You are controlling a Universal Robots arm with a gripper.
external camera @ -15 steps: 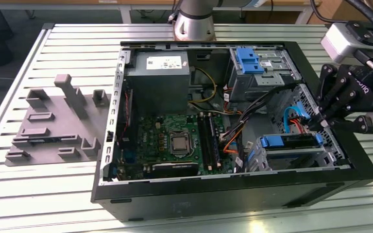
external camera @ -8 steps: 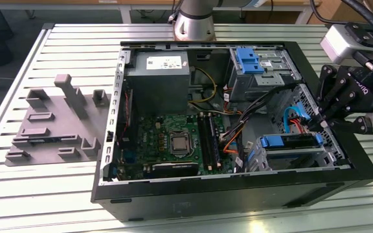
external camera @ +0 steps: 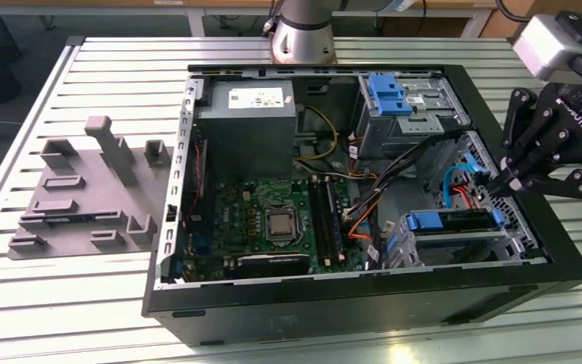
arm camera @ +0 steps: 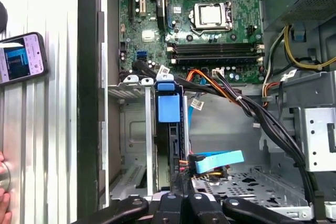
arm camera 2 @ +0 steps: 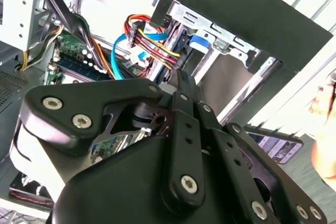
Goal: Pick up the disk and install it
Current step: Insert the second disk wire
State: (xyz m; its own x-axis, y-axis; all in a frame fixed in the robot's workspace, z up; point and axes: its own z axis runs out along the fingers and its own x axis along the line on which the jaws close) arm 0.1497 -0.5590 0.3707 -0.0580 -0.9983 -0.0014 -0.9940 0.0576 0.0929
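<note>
The disk (external camera: 455,221) stands on edge in the small drive cage at the case's front corner, on the exterior view's right, with its blue rail tab on top. In the first wrist view the disk (arm camera: 169,129) shows edge-on behind that blue tab. My gripper (external camera: 479,182) hangs just over the cage's cable end with its fingers pressed together and nothing between them. In both wrist views the gripper (arm camera: 181,184) (arm camera 2: 181,78) points at the red, orange and blue cables plugged in behind the disk.
The open computer case (external camera: 372,303) lies on a slatted table. Inside are a motherboard (external camera: 261,216), a grey power supply (external camera: 245,114) and a second blue bracket (external camera: 387,95). A grey fixture plate (external camera: 79,189) lies beside it. A phone (arm camera: 21,59) and a person's hand (arm camera: 4,182) are outside the case.
</note>
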